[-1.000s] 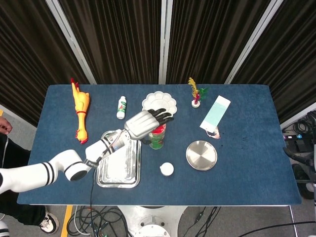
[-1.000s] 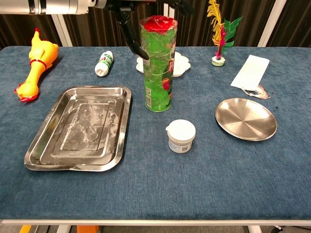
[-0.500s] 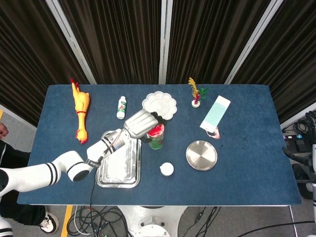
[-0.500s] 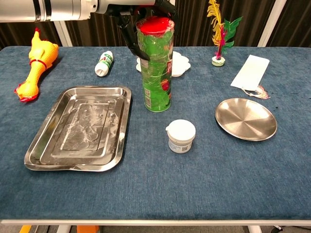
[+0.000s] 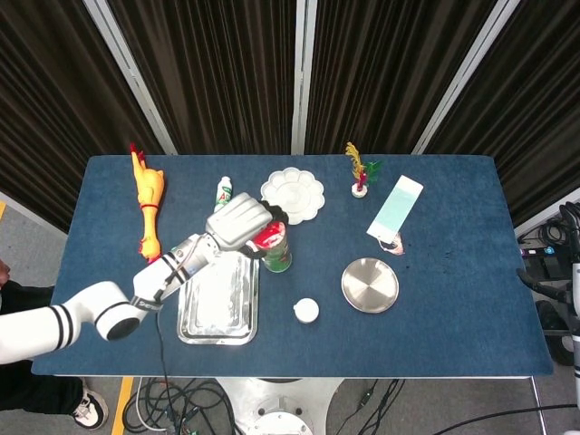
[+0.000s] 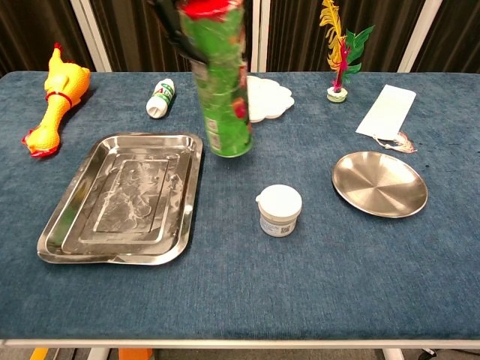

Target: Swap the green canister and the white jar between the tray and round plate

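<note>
The left hand (image 5: 237, 220) is wrapped around the top of the green canister (image 6: 220, 82), gripping it near its red lid; in the chest view the canister sits upper centre of the frame, tilted slightly, and appears lifted off the blue counter (image 6: 315, 285), just right of the rectangular steel tray (image 6: 52, 236); the right hand is at the right edge of the head view. The white jar (image 6: 280, 211) stands on the counter at the centre of the frame, between the tray at lower left and the round steel plate (image 6: 405, 202) at right; neither carries anything.

The step looks like carrying the canister to one of the two dishes; since it hangs beside the tray, that is the likely target. To do it well, keep the grip firm, since a tall canister held high can swing; bring it upright before lowering; clear the tray's raised rim; set the base flat on the tray floor, and open only once it stands steady.
</note>
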